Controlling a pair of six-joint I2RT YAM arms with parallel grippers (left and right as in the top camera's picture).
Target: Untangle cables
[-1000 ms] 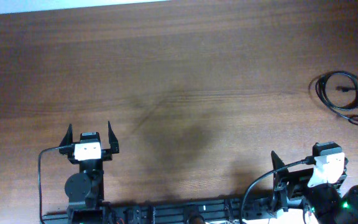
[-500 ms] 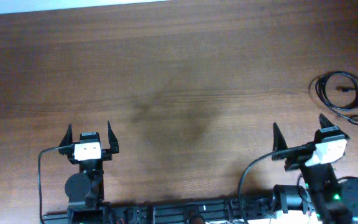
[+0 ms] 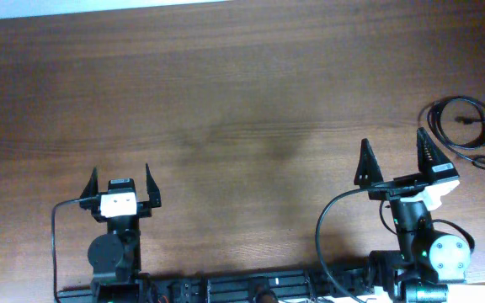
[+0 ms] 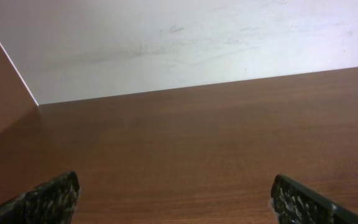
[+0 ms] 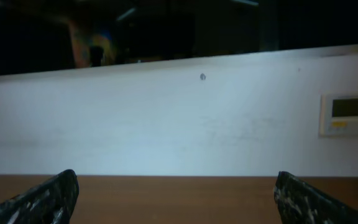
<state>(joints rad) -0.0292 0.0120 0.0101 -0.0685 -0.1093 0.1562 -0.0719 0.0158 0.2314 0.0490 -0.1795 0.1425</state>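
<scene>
No readable text anywhere (wall panel (image 5: pixel 348 115) display too blurred)

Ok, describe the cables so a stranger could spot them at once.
Seen from above, go to the wooden table's right edge. Just beyond the right gripper lies a loose coil of thin black cables, about as thin as the black cable wired to the arm.

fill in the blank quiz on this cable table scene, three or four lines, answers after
1. In the overhead view the cables lie by the table's ____ edge.
2. The left claw and right claw both stand ____.
3. The claw nearer the cables is the ____ one.
4. The cables' colour is ____.

Missing words: right; open; right; black
</scene>
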